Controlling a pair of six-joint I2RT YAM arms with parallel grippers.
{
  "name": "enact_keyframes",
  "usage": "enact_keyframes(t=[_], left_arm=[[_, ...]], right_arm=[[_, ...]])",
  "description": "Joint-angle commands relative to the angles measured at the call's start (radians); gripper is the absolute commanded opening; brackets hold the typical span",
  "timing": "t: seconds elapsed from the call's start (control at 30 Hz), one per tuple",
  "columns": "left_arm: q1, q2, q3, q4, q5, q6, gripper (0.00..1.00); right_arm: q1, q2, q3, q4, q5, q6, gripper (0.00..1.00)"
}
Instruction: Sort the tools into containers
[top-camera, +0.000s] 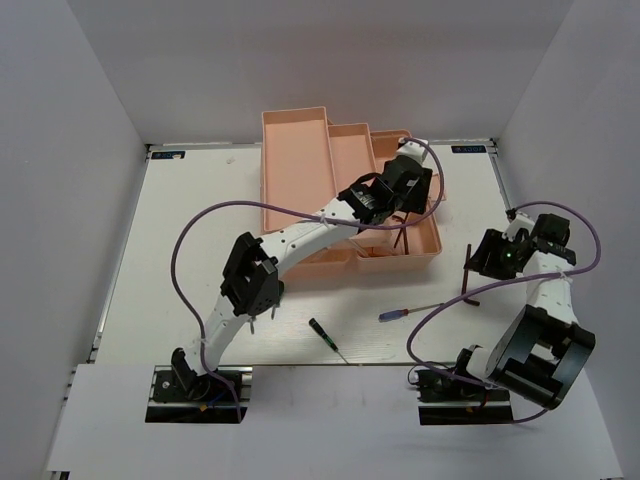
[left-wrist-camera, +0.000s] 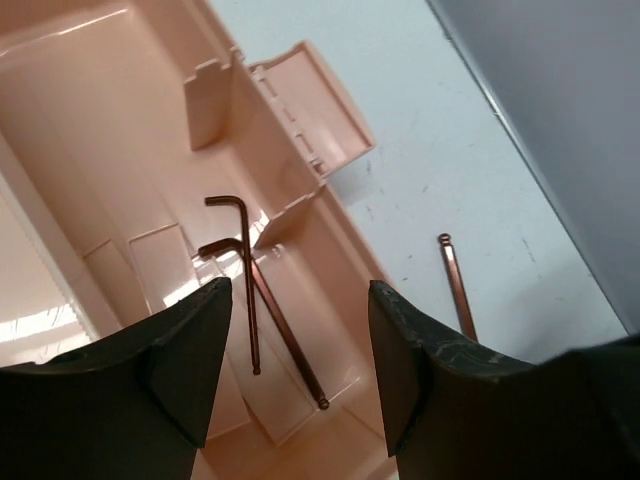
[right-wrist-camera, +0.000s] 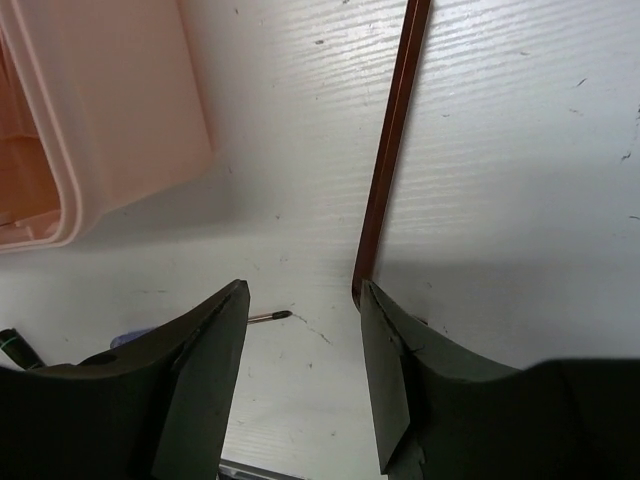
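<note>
Left wrist view looks down between the spread fingers of the left pincer (left-wrist-camera: 300, 300), which is released with nothing in it; below it lies a compartment of the salmon-pink toolbox (left-wrist-camera: 120, 120), and on its floor rest two dark L-shaped hex keys (left-wrist-camera: 249, 300), side by side with their bent ends close together; the near end of the compartment is hidden behind the two fingers. In the top external view the left arm crosses over the box and covers much of that right-hand compartment, but the long shanks of both keys show there. A third hex key (right-wrist-camera: 390, 150) lies on the white table (top-camera: 200, 250) just right of the box; in the right wrist view its long shank runs out of the top of the frame and its bend vanishes beside the right finger; the right pincer (right-wrist-camera: 302, 300) hovers over it, released and empty. A blue-and-red-handled screwdriver (top-camera: 410, 311) lies on the table in front of the box; the right wrist view shows its tip and part of its handle, the rest masked by the left finger. A slim green-handled screwdriver (top-camera: 325, 338) lies near the table's front edge, its colour hard to make out.
</note>
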Motion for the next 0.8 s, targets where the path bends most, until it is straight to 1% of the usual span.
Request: enact_keyframes(t=[0.0, 0.03, 0.07, 0.1, 0.13, 0.17, 0.2, 0.23, 0.27, 0.3, 0.33, 0.37, 0.4, 0.43, 0.47, 0.5, 0.53, 0.57, 0.6, 0.67, 0.7, 0.77], left_arm=[[-0.005, -0.065, 0.054, 0.013, 0.101, 0.056, 0.67], [-0.005, -0.099, 0.032, 0.013, 0.131, 0.067, 0.67], [-0.005, -0.125, 0.011, 0.013, 0.132, 0.079, 0.67], [-0.014, -0.157, -0.018, 0.004, 0.132, 0.117, 0.65], [-0.026, -0.194, -0.053, 0.004, 0.141, 0.137, 0.58], [-0.026, -0.284, -0.152, 0.004, 0.141, 0.154, 0.54], [-0.026, -0.338, -0.214, 0.004, 0.141, 0.173, 0.47], [-0.026, -0.396, -0.280, 0.004, 0.167, 0.184, 0.35], [-0.026, -0.454, -0.419, 0.013, 0.167, 0.194, 0.31], [-0.026, -0.581, -0.493, 0.013, 0.158, 0.194, 0.31], [-0.026, -0.649, -0.570, 0.034, 0.158, 0.208, 0.31], [-0.026, -0.715, -0.715, 0.035, 0.158, 0.208, 0.31], [-0.026, -0.779, -0.786, 0.050, 0.149, 0.208, 0.37], [-0.026, -0.908, -0.852, 0.076, 0.165, 0.223, 0.49], [-0.026, -0.967, -0.968, 0.085, 0.193, 0.224, 0.67], [-0.026, -1.019, -1.017, 0.085, 0.213, 0.234, 0.72], [-0.026, -1.063, -1.052, 0.085, 0.231, 0.234, 0.76], [-0.026, -1.137, -1.105, 0.050, 0.247, 0.243, 0.78], [-0.026, -1.169, -1.129, 0.030, 0.259, 0.243, 0.81], [-0.026, -1.231, -1.201, -0.013, 0.259, 0.263, 0.82], [-0.026, -1.286, -1.224, -0.013, 0.238, 0.263, 0.82], [-0.026, -1.330, -1.277, -0.024, 0.218, 0.273, 0.84]], right_arm=[[-0.006, 0.008, -0.015, 0.037, 0.002, -0.027, 0.55], [-0.005, 0.014, -0.020, 0.044, 0.016, -0.030, 0.55], [-0.006, 0.017, -0.021, 0.047, 0.030, -0.035, 0.55], [-0.005, 0.023, -0.020, 0.053, 0.038, -0.041, 0.55], [-0.003, 0.032, -0.020, 0.057, 0.047, -0.046, 0.55], [-0.003, 0.040, -0.017, 0.065, 0.065, -0.047, 0.55], [-0.001, 0.055, -0.007, 0.065, 0.068, -0.053, 0.55], [0.000, 0.074, -0.006, 0.065, 0.076, -0.050, 0.55], [0.000, 0.091, 0.000, 0.065, 0.082, -0.053, 0.55], [0.000, 0.101, 0.009, 0.065, 0.090, -0.052, 0.55], [0.002, 0.109, 0.014, 0.068, 0.096, -0.052, 0.55], [0.003, 0.132, 0.017, 0.077, 0.099, -0.049, 0.54], [0.005, 0.140, 0.019, 0.086, 0.104, -0.043, 0.54], [0.008, 0.149, 0.025, 0.099, 0.104, -0.035, 0.54], [0.008, 0.173, 0.029, 0.102, 0.104, -0.026, 0.52], [0.018, 0.184, 0.036, 0.105, 0.108, -0.023, 0.52], [0.023, 0.199, 0.039, 0.113, 0.108, -0.018, 0.52], [0.034, 0.212, 0.051, 0.111, 0.111, -0.012, 0.50], [0.038, 0.230, 0.053, 0.114, 0.125, -0.011, 0.50], [0.072, 0.239, 0.050, 0.129, 0.142, -0.004, 0.50], [0.081, 0.249, 0.048, 0.142, 0.162, -0.003, 0.50], [0.110, 0.252, 0.039, 0.156, 0.195, 0.005, 0.50]])
